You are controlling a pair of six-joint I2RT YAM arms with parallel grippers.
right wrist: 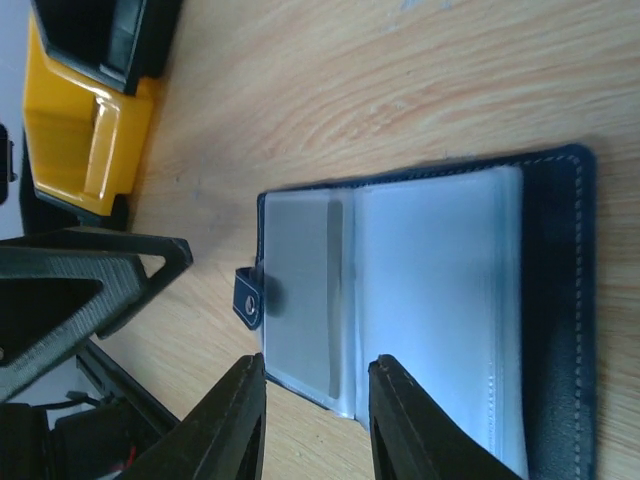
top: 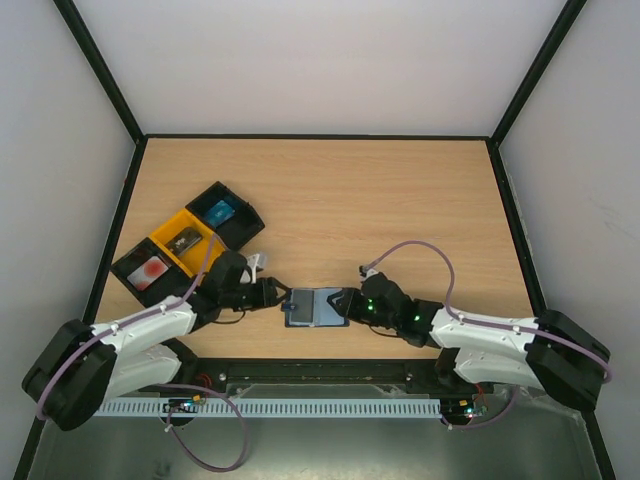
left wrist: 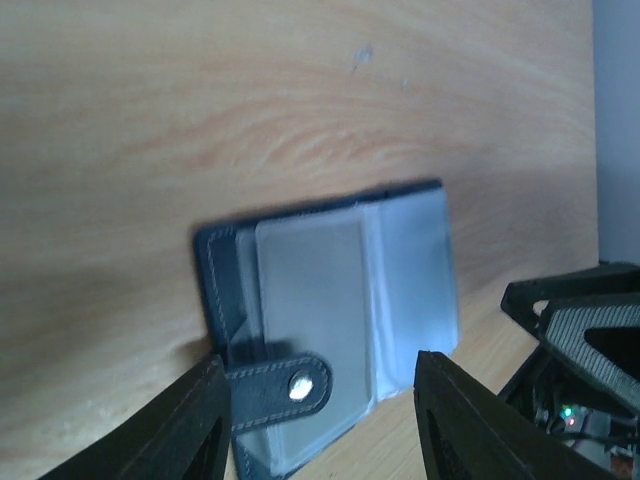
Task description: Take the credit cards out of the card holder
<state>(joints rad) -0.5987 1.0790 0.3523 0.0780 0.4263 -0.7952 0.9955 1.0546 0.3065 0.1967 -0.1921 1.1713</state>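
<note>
Where the card holder [top: 313, 306] lies: spread open and flat on the counter [top: 380, 200], close to the front edge, between my two arms.
Left fingers [left wrist: 190, 425]: standing well apart and holding nothing. The holder's tab-side edge sits in the gap between them.
Closure tab [left wrist: 285, 388]: folded over the sleeves, just beside one of my left fingers. I cannot tell if it touches.
Right fingers [right wrist: 225, 425]: fairly close together with a slim gap, straddling one edge of the clear sleeves [right wrist: 430, 300] near their fold. Whether they pinch anything, I cannot tell.
Holder against fingers: my left fingers meet it from its left end, my right from its right end.
Credit cards: the sleeves look cloudy grey-blue, and I cannot pick out a separate card inside.
Yellow tray [top: 185, 240]: well apart, beyond my left arm, between black trays [top: 228, 212].
</note>
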